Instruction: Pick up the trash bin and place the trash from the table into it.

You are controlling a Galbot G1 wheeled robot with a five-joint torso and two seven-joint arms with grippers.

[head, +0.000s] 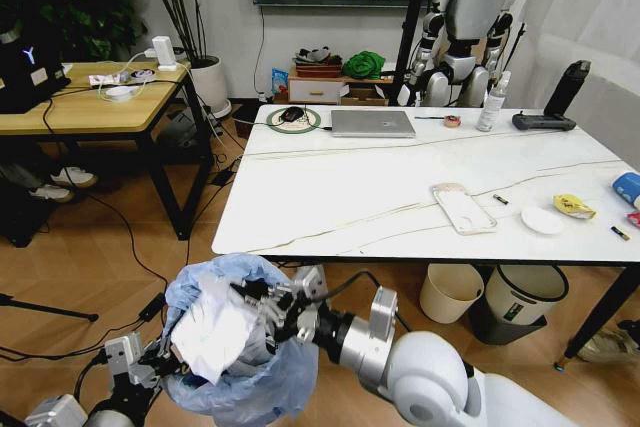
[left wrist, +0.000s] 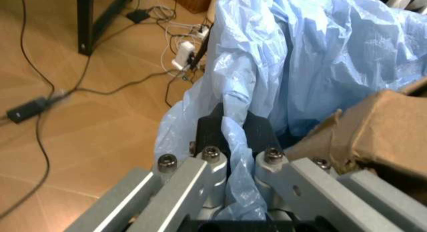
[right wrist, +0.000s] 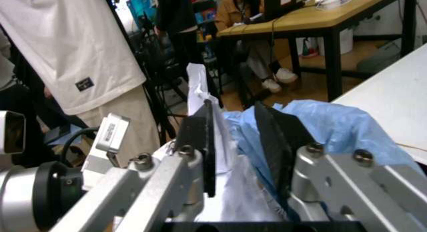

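The trash bin [head: 250, 372], lined with a crinkly light-blue bag, hangs low in front of the table [head: 340, 197], near its left corner. My left gripper [head: 165, 362] is shut on the bag's rim [left wrist: 233, 142]. Brown cardboard [left wrist: 383, 127] lies inside the bin. My right gripper [head: 262, 312] is over the bin's mouth, and its fingers [right wrist: 205, 137] are partly open around a sheet of white paper [head: 212, 332] that stands up between them. On the table's right end lie a clear plastic tray [head: 463, 207], a white disc [head: 543, 220], a yellow wrapper [head: 574, 206] and a blue cup [head: 627, 187].
A silver laptop [head: 372, 123] and a spray bottle [head: 490, 107] stand at the table's far edge. Under its right half are a cream bucket [head: 450, 292] and a black-rimmed white bin [head: 520, 302]. A wooden-top table [head: 90, 107] stands to the left, with cables on the floor.
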